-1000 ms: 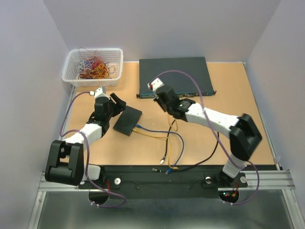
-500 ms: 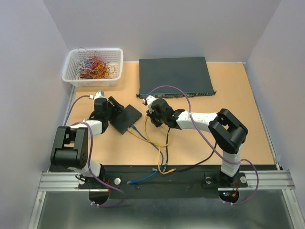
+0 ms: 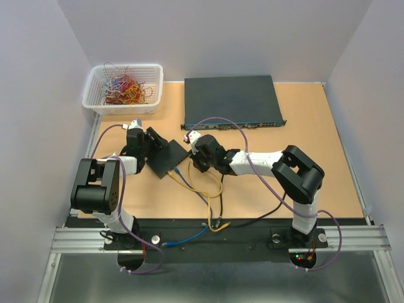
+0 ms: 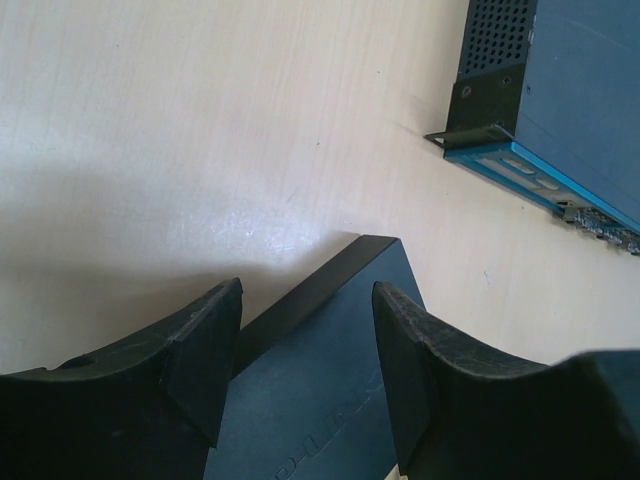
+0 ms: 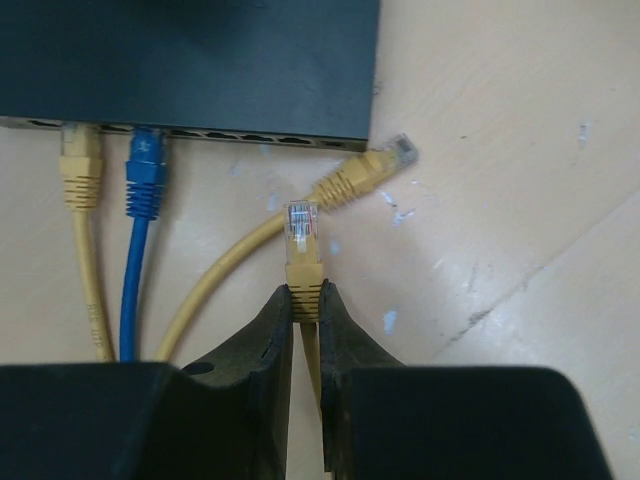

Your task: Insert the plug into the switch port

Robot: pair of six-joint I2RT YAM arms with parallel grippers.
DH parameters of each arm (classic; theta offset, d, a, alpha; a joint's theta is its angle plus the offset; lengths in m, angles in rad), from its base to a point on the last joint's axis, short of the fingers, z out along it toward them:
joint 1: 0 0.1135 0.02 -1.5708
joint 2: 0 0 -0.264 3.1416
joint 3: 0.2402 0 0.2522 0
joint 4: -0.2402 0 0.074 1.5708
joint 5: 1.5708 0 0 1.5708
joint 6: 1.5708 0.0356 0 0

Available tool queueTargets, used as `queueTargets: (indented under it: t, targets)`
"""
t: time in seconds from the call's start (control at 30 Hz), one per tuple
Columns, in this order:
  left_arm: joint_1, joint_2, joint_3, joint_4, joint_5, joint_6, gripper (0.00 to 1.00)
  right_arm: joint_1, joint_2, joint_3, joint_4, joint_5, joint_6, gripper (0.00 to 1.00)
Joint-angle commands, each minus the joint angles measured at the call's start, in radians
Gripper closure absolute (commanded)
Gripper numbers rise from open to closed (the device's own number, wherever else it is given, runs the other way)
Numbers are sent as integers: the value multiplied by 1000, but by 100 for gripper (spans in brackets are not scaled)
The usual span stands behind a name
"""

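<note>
We see the right gripper [image 5: 305, 296] clamped tight on the yellow plug [image 5: 303, 243]. Its two fingers pinch the boot just behind the clear tip. The plug points at the row of sockets on the small black box [image 5: 190, 55] but is not touching it; bare table [image 5: 500, 200] shows between the tip and the box. The free switch port [image 5: 255, 135] we can make out lies in that row, a little to the left of the plug's line in the right wrist view.

Two leads already sit in sockets at the other end of the row: a yellow cable [image 5: 80, 170] and, just beside it, a blue cable [image 5: 146, 175]. A second yellow connector [image 5: 365, 175] lies loose on the table near the box's corner, close beside the held plug.

From above, the black box [image 3: 167, 159] lies tilted, left of the table's middle. The right gripper [image 3: 197, 161] is just to its right.

The left gripper [image 4: 308, 290] hangs over the far-left part of the box with its jaws apart. One finger [image 4: 200, 345] stands on each side of the box's corner, and we see nothing held between them.

Farther back lie the rack switch [image 3: 232, 101] and, in the far left corner, a white basket [image 3: 95, 101] of tangled wires.
</note>
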Motion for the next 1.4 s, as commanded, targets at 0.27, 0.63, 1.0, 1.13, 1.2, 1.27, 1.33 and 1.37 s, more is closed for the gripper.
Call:
queueTargets:
  t: [0.27,0.63,1.0,1.13,1.2,1.27,1.33,1.37]
  targets:
    - [2,-8,21,34,31,16,36,171,-240,86,-46,189,-4,99]
    - [2,-25,42,37,22,38,36,480,-529,396,-385,345,-79,100]
    - [10,-97,38,22,1,75,36,633,-809,202,-423,217,109,100]
    - [19,-98,38,22,10,73,36,633,-831,75,-425,475,143,100]
    - [19,-88,41,28,24,70,36,631,-799,39,-422,591,148,100]
    - [19,-72,42,36,30,65,36,582,-707,16,-411,601,154,100]
    - [21,-60,42,48,39,59,36,495,-590,8,-377,552,177,99]
    - [19,-59,41,51,42,56,36,467,-545,5,-361,527,177,100]
